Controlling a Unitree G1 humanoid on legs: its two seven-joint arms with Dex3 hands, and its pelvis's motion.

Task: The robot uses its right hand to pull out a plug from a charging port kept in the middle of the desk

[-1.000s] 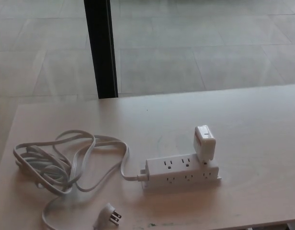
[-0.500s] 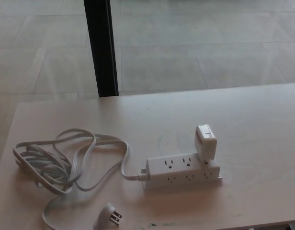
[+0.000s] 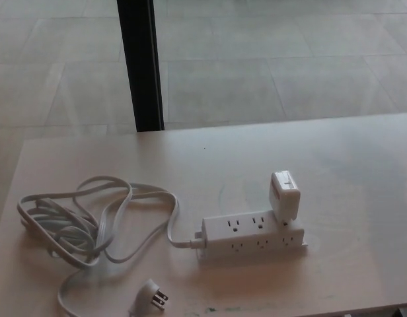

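A white power strip [image 3: 251,237] lies near the middle of the pale desk [image 3: 349,172], with one row of sockets facing up and one facing the front. A white block-shaped plug adapter [image 3: 285,196] stands plugged into the strip's right end. The strip's white cord [image 3: 91,224] runs left in loose coils and ends in a three-prong plug [image 3: 150,296] lying near the front edge. Neither of my hands shows in the head view.
A black vertical post [image 3: 141,66] rises behind the desk's far edge, in front of glass and a tiled floor. The desk's front edge [image 3: 289,312] runs across the bottom right corner of the picture.
The whole picture has shifted very slightly, so the camera moved; the strip, adapter and cord lie as before.
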